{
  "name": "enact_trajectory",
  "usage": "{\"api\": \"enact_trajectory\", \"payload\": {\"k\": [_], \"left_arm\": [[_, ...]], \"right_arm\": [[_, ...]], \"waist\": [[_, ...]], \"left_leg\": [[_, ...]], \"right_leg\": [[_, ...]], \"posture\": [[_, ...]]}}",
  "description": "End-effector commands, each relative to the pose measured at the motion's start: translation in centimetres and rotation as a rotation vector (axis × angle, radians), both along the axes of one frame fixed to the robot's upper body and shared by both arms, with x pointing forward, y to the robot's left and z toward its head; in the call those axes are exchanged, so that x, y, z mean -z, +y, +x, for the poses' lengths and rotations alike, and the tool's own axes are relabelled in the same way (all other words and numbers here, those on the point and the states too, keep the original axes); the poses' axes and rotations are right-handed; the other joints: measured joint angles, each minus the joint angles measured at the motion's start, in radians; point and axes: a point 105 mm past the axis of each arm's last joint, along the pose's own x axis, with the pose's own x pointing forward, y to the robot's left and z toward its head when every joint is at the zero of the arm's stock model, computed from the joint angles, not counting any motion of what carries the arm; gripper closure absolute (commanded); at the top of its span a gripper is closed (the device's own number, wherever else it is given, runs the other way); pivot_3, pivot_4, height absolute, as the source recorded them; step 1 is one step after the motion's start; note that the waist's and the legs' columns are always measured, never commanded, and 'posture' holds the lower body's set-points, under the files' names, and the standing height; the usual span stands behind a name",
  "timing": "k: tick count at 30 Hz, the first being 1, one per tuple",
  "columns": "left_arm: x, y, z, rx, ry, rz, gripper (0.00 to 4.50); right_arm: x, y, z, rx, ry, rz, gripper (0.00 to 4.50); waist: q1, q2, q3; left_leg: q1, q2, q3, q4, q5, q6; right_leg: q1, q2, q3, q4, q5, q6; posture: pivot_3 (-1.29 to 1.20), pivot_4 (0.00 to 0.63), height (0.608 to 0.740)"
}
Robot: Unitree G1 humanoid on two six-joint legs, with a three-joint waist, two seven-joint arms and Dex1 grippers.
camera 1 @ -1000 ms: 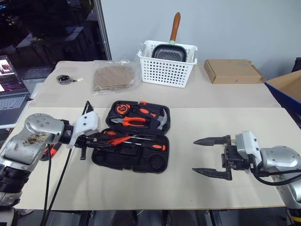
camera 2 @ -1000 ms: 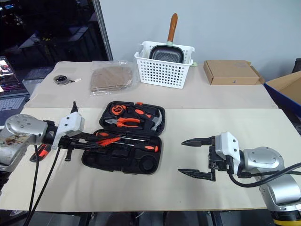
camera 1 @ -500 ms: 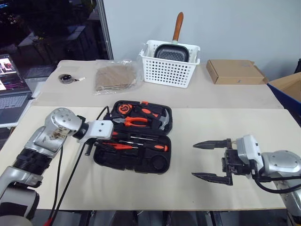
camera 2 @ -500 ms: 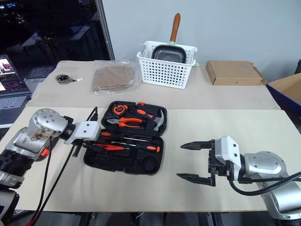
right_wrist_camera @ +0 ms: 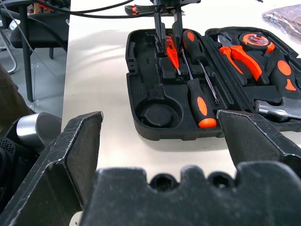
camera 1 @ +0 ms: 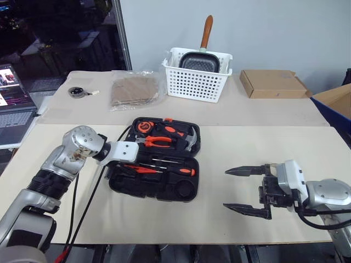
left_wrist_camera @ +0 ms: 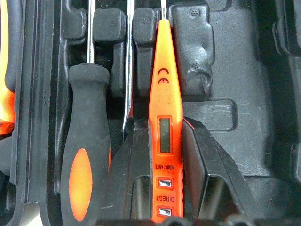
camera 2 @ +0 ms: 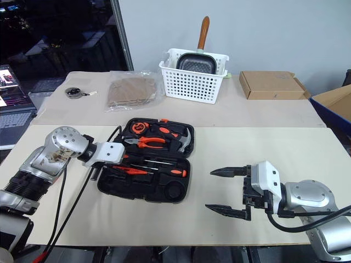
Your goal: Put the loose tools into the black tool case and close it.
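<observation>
Left wrist view showed the left gripper (left_wrist_camera: 164,188) pinching the orange tester screwdriver (left_wrist_camera: 164,117), its shaft already lying in a recess of the black tool case (camera 1: 155,159) beside a black-and-orange screwdriver (left_wrist_camera: 87,141). That case sat open on the table (camera 1: 263,142), holding pliers (camera 1: 153,141), a hammer (camera 1: 184,137) and two screwdrivers. By my reading, the tester remained to be released and the lid closed, while the right gripper (camera 1: 248,189) hung spread wide and empty, well apart.

You've got a pale grey wall (camera 1: 263,27) at twelve o'clock, dark window glass (camera 1: 55,33) at ten. A beige table (camera 1: 285,148) spreads beneath, a laptop (camera 1: 13,104) glowing at nine.
</observation>
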Motion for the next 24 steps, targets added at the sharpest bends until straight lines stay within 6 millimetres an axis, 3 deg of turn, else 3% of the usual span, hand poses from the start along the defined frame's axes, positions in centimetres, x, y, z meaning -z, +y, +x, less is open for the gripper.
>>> {"api": "enact_trajectory", "payload": {"k": [1,3,4,7,11,14,17,21,24], "left_arm": [[-0.2,0.1,-0.1,-0.002,0.006,0.016,4.06],[-0.6,0.1,-0.2,-0.007,0.004,-0.002,4.06],[-0.9,0.1,-0.1,-0.012,-0.004,-0.012,3.05],[-2.4,-0.2,-0.4,-0.031,-0.029,-0.093,2.12],[-4.5,-0.4,-2.0,-0.094,0.007,-0.264,2.12],[-5.0,-0.4,-3.1,-0.143,0.019,-0.383,2.12],[-4.8,-1.1,-3.1,-0.254,0.024,-0.525,2.87],[-2.9,-1.3,-2.6,-0.412,-0.013,-0.618,4.32],[-2.0,-1.6,-1.9,-0.522,-0.056,-0.697,4.47]], "right_arm": [[-1.0,0.1,-0.1,-0.002,-0.04,0.005,0.0],[-0.9,0.1,-0.1,-0.003,-0.04,0.005,0.0],[-0.9,0.1,-0.1,-0.004,-0.039,0.005,0.0],[-0.9,0.1,-0.1,-0.005,-0.038,0.006,0.0],[-0.9,0.1,-0.1,-0.002,-0.04,0.01,0.0],[-0.9,0.3,0.1,-0.002,-0.044,0.022,0.0],[-0.9,0.4,0.2,-0.004,-0.044,0.026,0.0],[-0.9,0.4,0.2,-0.007,-0.039,0.029,0.0],[-0.9,0.3,0.3,-0.007,-0.034,0.029,0.0]], "waist": [[-0.001,0.0,0.0],[-0.001,0.0,0.0],[-0.001,0.0,0.0],[-0.002,0.0,0.0],[-0.003,0.0,0.0],[-0.004,0.0,0.0],[-0.004,0.0,0.0],[0.001,0.001,0.0],[0.005,0.0,0.0]], "left_leg": [[0.0,0.0,0.0,0.0,0.0,0.0],[0.0,0.0,0.0,0.0,0.0,0.0],[0.0,0.0,0.0,0.0,0.0,0.0],[0.0,0.0,0.0,0.0,0.0,0.0],[-0.001,0.001,0.0,0.0,0.0,0.0],[0.0,0.001,0.0,0.0,0.0,0.0],[0.0,0.001,0.0,0.0,0.0,0.0],[0.0,0.001,-0.001,0.005,0.0,0.0],[0.001,0.001,-0.002,0.005,0.0,0.0]], "right_leg": [[0.0,0.0,0.0,0.0,0.0,0.0],[0.0,0.0,0.0,0.0,0.0,0.0],[0.0,0.0,0.0,0.0,0.0,0.0],[0.0,0.0,0.0,0.0,0.0,0.0],[-0.001,0.0,0.0,0.0,0.0,0.0],[0.0,-0.001,0.0,0.0,0.0,0.0],[0.0,-0.001,0.0,0.001,0.0,0.0],[0.0,-0.002,0.0,0.005,0.0,0.001],[0.001,-0.002,0.0,0.007,0.0,0.001]], "posture": [[0.0,0.15,0.74],[0.0,0.15,0.74],[0.0,0.15,0.74],[0.0,0.15,0.74],[0.0,0.15,0.74],[0.0,0.15,0.74],[0.0,0.15,0.74],[0.0,0.15,0.74],[0.0,0.15,0.74]]}}
